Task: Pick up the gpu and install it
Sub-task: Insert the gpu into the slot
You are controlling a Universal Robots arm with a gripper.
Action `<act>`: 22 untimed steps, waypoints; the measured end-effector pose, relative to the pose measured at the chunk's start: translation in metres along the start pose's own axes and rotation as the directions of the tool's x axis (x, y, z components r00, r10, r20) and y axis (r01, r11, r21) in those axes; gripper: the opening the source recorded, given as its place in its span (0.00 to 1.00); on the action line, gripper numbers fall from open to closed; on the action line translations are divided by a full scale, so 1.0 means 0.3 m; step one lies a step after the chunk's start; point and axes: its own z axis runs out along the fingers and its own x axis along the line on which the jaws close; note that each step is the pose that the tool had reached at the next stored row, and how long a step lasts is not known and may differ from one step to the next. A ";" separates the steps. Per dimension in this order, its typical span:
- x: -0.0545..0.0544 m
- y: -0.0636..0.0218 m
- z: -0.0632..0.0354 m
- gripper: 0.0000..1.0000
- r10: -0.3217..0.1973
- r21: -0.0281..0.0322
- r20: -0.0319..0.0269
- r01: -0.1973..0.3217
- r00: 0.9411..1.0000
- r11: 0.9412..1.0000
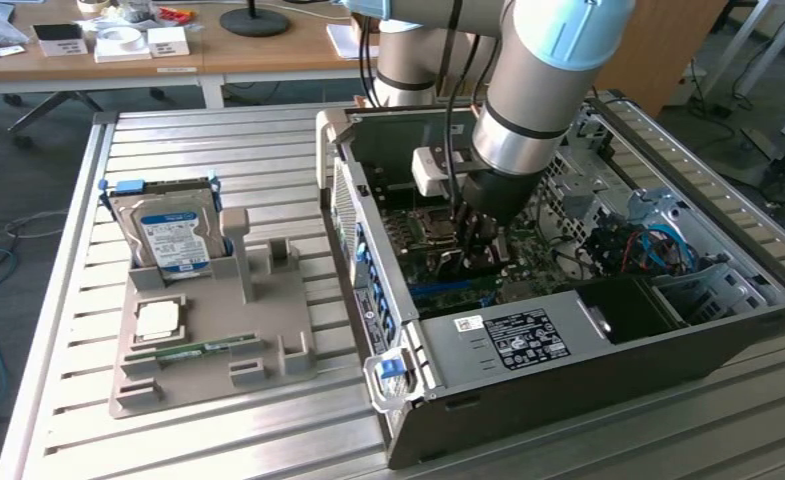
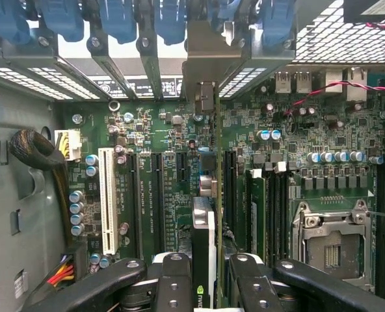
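Most of the pick-up is looking done. The gpu (image 2: pixel 204 234) is hanging inside the open computer case (image 1: pixel 552 340) at the centre of the exterior view, well apart from the grey tray (image 1: pixel 272 350) on the table (image 1: pixel 232 140) at the exterior view's left, where the hard drive (image 1: pixel 172 235) and memory stick (image 1: pixel 192 350) are lying. The gripper (image 2: pixel 209 279) is clenching the card, one finger pressing on each face.

The installing is appearing to be the part left. The card is hovering just above the motherboard (image 2: pixel 147 130), lining up with a slot, and I cannot tell whether its edge is seating yet.

The gpu is standing on edge, its faces upright to the board. Its long axis is running from the gripper toward the case's rear wall, and its silver bracket end is pointing at the slot openings under the blue clips (image 2: pixel 118 19).
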 end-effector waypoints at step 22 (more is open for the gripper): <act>0.002 0.007 0.021 0.27 0.000 0.000 0.000 0.000 1.000 1.000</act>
